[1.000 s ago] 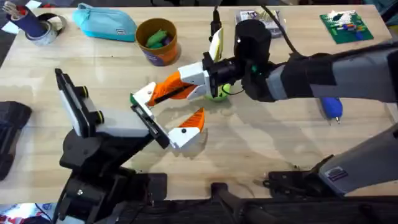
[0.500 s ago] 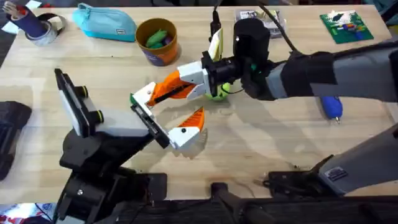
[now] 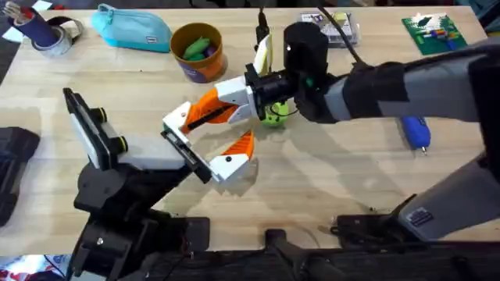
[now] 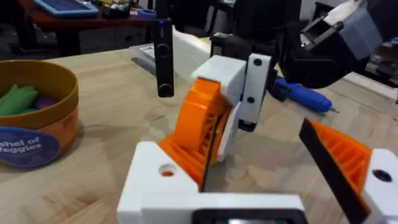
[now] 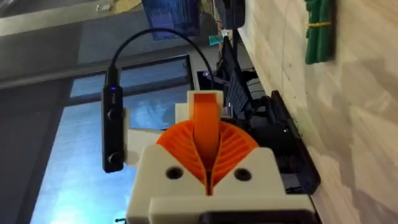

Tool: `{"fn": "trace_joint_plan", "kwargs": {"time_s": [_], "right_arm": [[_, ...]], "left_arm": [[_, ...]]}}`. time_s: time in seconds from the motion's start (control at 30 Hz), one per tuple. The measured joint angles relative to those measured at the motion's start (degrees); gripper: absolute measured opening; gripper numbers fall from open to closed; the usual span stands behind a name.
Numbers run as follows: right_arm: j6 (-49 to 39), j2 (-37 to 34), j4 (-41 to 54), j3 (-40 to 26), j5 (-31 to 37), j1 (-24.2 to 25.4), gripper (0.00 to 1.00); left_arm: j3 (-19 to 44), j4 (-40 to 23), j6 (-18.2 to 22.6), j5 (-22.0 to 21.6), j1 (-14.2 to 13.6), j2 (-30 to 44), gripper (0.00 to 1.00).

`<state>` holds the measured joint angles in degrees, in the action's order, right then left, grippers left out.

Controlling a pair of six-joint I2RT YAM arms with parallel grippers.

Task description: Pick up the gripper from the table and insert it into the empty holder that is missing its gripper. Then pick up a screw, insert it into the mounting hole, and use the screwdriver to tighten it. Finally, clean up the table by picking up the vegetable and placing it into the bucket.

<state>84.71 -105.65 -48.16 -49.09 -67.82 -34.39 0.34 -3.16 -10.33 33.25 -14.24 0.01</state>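
Just below the bucket (image 3: pixel 198 51), I see my right gripper (image 3: pixel 183 119) with its orange pads closed on my left gripper's orange finger, the lime-green vegetable (image 3: pixel 274 114) behind it. My left gripper (image 3: pixel 211 140) stands spread wide; the blue screwdriver (image 3: pixel 416 133) lies far right.

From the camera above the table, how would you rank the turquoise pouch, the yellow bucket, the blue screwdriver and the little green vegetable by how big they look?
1. Turquoise pouch, largest.
2. Bucket.
3. Screwdriver.
4. Vegetable, smallest as seen, though the right arm's hand covers part of it, so its place after the screwdriver is unsure.
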Motion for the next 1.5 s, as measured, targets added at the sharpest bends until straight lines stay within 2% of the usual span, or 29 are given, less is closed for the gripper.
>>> {"fn": "trace_joint_plan", "kwargs": {"time_s": [1.33, 1.5], "right_arm": [[-0.35, -1.13, -0.02, -1.72, 2.02, -1.0, 0.008], [-0.33, -1.13, 0.0, -1.74, 2.04, -1.02, 0.071]], "left_arm": [[0.0, 0.04, 0.02, -2.09, 0.37, 0.0, 0.99], [0.0, 0.07, 0.02, -2.25, 0.37, 0.0, 0.99]]}}
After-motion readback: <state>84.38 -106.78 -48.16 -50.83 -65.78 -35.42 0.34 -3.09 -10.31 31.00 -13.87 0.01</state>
